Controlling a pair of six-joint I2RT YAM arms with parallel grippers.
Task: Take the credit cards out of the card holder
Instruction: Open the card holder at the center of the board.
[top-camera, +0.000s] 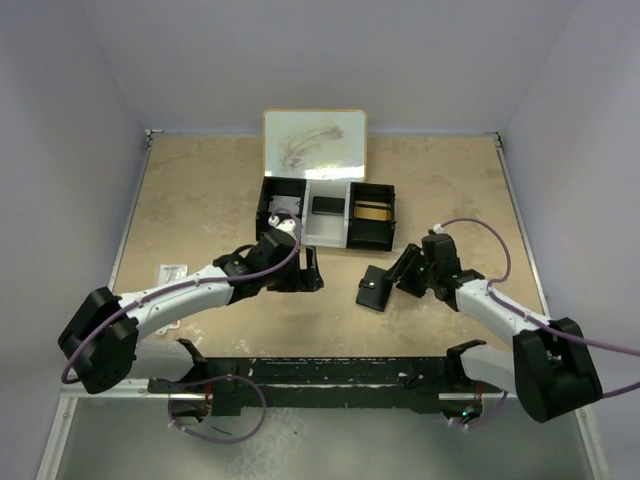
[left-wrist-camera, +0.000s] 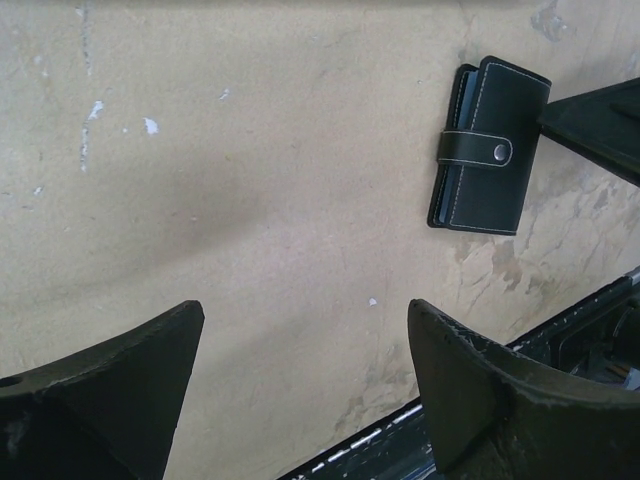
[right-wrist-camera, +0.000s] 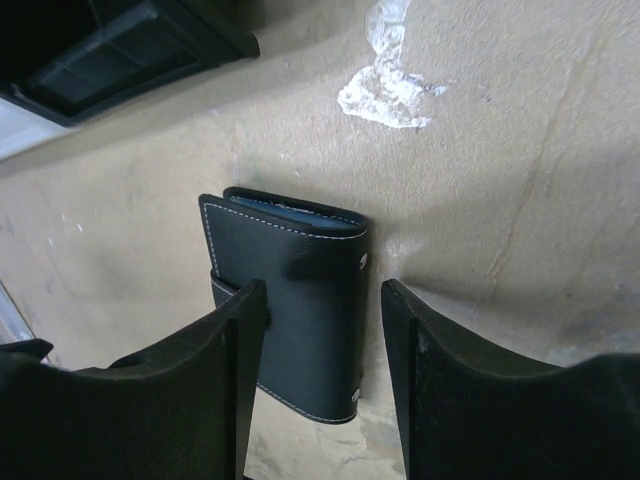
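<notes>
The card holder (top-camera: 374, 288) is a small black wallet with white stitching, closed, its snap tab fastened. It lies on the tan table right of centre. In the left wrist view it (left-wrist-camera: 489, 146) sits at the upper right. My right gripper (top-camera: 403, 272) is open, its fingers straddling the card holder (right-wrist-camera: 300, 300) from the spine side; the left finger overlaps its edge, the right finger stands apart. My left gripper (top-camera: 308, 273) is open and empty over bare table (left-wrist-camera: 305, 330), to the left of the holder. No cards show; only a grey-blue inner edge does.
A black-and-white three-compartment tray (top-camera: 372, 190) stands at the back centre, with a whiteboard (top-camera: 314, 143) behind it. The tray's corner shows in the right wrist view (right-wrist-camera: 120, 50). A black rail (top-camera: 320, 375) runs along the near edge. A small label (top-camera: 174, 272) lies at the left.
</notes>
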